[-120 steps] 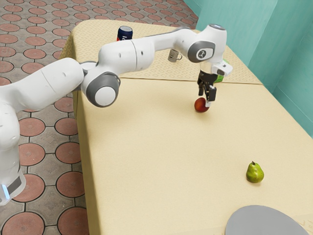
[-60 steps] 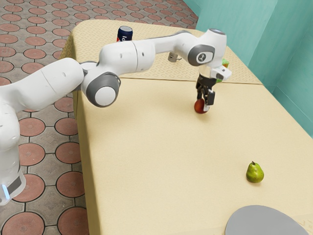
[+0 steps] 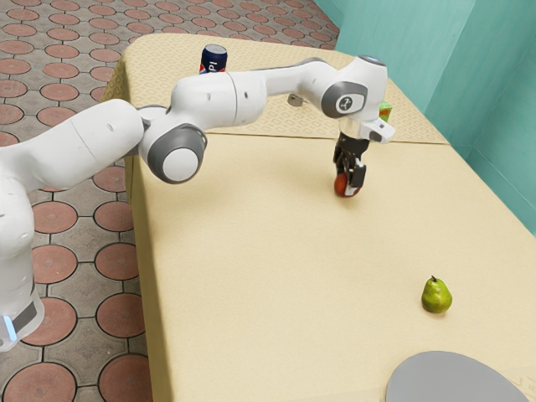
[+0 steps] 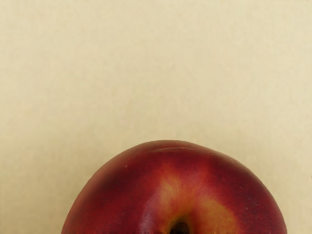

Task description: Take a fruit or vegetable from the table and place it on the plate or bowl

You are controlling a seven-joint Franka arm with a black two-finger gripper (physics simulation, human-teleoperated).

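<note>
A red peach (image 3: pixel 339 187) lies on the tan table (image 3: pixel 268 276) near its middle seam. My gripper (image 3: pixel 348 182) has come down over it, open, with the fruit between its fingers and partly hidden by them. In the wrist view the peach (image 4: pixel 175 195) sits just under my hand, stem hollow facing up, resting on the table. A green pear (image 3: pixel 435 296) stands upright toward the exterior view's lower right. The grey plate (image 3: pixel 452 381) lies at the table's near corner, below the pear.
A blue can (image 3: pixel 213 59) stands at the table's far end. A grey mug (image 3: pixel 294 100) is mostly hidden behind my arm, and a green object (image 3: pixel 385 109) peeks out beside my wrist. Teal walls rise on the exterior view's right.
My hand has lowered from above the peach until its fingers straddle it. The peach, pear and plate have not moved.
</note>
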